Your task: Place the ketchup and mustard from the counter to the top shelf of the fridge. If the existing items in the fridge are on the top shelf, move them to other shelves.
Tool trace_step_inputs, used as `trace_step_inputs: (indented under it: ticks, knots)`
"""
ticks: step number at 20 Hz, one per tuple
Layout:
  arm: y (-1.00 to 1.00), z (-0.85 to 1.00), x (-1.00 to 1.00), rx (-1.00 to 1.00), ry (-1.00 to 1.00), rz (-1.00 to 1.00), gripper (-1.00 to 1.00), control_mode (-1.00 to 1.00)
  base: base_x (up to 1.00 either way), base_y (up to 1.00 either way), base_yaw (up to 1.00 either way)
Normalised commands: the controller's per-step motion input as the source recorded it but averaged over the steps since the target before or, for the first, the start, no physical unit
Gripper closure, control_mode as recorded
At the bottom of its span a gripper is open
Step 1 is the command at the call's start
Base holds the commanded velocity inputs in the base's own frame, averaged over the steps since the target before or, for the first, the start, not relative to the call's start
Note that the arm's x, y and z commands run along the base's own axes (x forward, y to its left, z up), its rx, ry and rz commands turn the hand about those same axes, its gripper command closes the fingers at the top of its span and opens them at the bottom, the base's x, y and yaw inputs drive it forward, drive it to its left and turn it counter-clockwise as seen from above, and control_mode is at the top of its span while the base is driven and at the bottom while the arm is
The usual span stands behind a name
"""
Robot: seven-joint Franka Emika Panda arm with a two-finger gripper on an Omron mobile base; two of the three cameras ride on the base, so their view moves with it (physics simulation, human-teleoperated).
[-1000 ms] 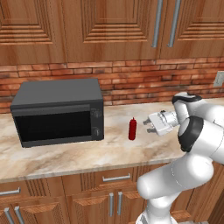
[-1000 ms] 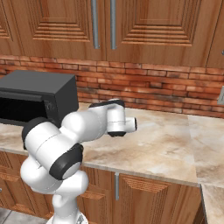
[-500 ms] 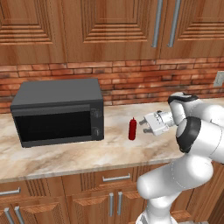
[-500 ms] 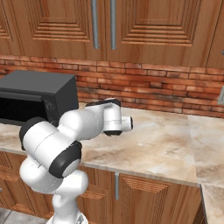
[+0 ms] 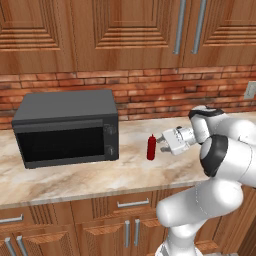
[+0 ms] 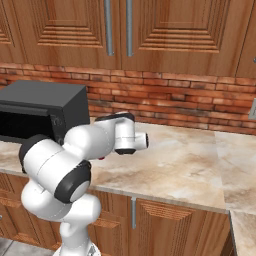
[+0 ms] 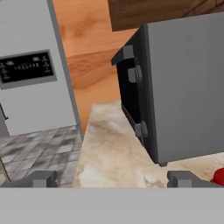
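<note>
- Standing upright on the beige marbled worktop point(image 5: 90, 182): the ketchup point(image 5: 151, 147), a small all-red bottle, just right of the dark microwave point(image 5: 67, 127) and out in front of the brick wall point(image 5: 165, 95)
- Reaching in level from the right: the pincer point(image 5: 161, 141), pointing at the ketchup, tips just beside the bottle and apart from it as far as the left base view is showing
- Gaping wide, jaws fully spread, gripping nothing
- Peeking into the hand view at the lower right edge: a sliver of the ketchup point(image 7: 218, 176), just beside the right-hand fingertip point(image 7: 183, 179), with the left-hand fingertip well apart from it on the other side
- Looming beyond the tips in the hand view: the microwave point(image 7: 183, 87), side panel and door edge turned toward the camera
- Showing farther off in the hand view: a tall grey appliance point(image 7: 33, 65) with a dark panel on its front, standing on a tiled floor point(image 7: 39, 148) past the end of the worktop
- Blocking the bottle in the right base view: the white arm point(image 6: 75, 155), bent across the worktop in front of the microwave
- Hanging above the brick: brown wooden cabinets point(image 5: 125, 32) with metal handles
</note>
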Motion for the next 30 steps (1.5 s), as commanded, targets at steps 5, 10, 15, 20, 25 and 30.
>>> trace_step_inputs:
  ticks: [5,10,15,20,25,30]
  knots:
    - [-0.21,0.00,0.11,0.00,-0.01,0.00,-1.00,-1.00,0.00,0.00,0.00]
    - [-0.26,0.00,0.00,0.00,0.00,0.00,-1.00,-1.00,0.00,0.00,0.00]
    - [-0.07,0.00,0.17,0.00,0.00,0.00,-1.00,-1.00,0.00,0.00,0.00]
    - [0.00,-0.07,0.29,0.00,0.00,0.00,-1.00,-1.00,0.00,0.00,0.00]
    - [0.00,-0.12,0.16,0.00,0.00,0.00,-1.00,-1.00,0.00,0.00,0.00]
    - [0.00,-0.15,0.08,0.00,0.00,0.00,-1.00,-1.00,0.00,0.00,0.00]
